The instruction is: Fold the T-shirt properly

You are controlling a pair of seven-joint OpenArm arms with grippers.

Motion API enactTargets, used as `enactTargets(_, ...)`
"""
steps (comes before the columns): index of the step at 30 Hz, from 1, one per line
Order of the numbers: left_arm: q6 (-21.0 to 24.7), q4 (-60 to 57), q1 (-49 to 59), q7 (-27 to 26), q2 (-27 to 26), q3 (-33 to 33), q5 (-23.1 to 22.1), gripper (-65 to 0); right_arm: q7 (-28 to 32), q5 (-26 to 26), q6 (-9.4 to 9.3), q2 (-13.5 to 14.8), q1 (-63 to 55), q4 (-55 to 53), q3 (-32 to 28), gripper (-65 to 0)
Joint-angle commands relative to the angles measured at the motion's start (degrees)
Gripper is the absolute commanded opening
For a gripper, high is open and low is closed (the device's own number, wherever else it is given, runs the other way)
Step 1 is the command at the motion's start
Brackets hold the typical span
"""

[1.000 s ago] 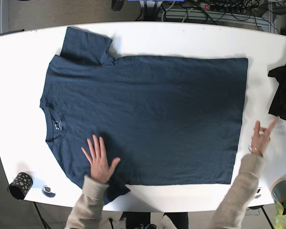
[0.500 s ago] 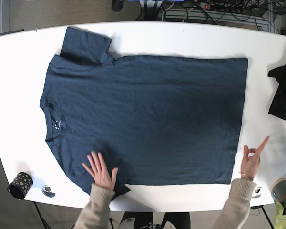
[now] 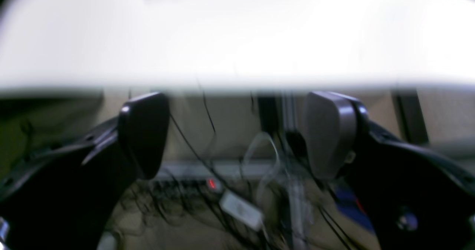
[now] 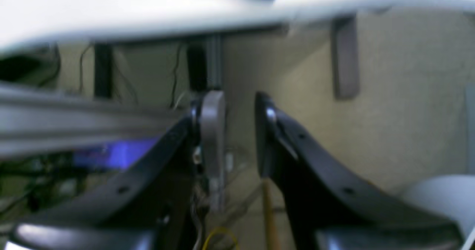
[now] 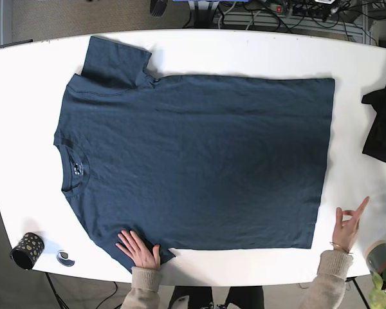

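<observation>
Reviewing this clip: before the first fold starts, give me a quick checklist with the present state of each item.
1. T-shirt spread flat on the table: ok.
2. Near sleeve laid out: not ok, it is under a person's hand.
3. Person's other hand off the shirt: ok.
4. Left gripper open, holding nothing: ok.
5. Right gripper holding nothing: ok, jaws slightly apart.
6. Arms over the table: not ok, both cameras look down past its edge.

A robotics lab or office workspace.
A white table [image 5: 244, 48] stands on a carpeted floor, with a power strip [image 5: 309, 9] and tangled cables [image 5: 244, 16] behind its far edge. The wrist views look down past the table's edge at more loose wiring [image 3: 207, 161] and metal table legs [image 4: 343, 57] against the beige floor.
</observation>
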Motion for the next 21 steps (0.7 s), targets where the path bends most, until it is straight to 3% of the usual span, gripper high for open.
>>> enactTargets(1,-0.1,2.0,1.4,-1.1,0.0,-0.7,-0.3,-12.5,1.3,0.8,0.01,0.1,-1.2,2.2,0.9,-52.0)
enactTargets(12,-0.1,2.7,-2.7,-1.1,-0.3,-1.9,-0.4,-12.5,1.2,2.6,-0.08,0.1,4.4,5.5,0.9,-52.0)
enactTargets(21,-0.2,3.4,-6.7,-1.1,-0.4,-1.7,-0.5,-12.4,1.2,8.4,0.18,0.1,8.3,5.5,0.6,-50.9)
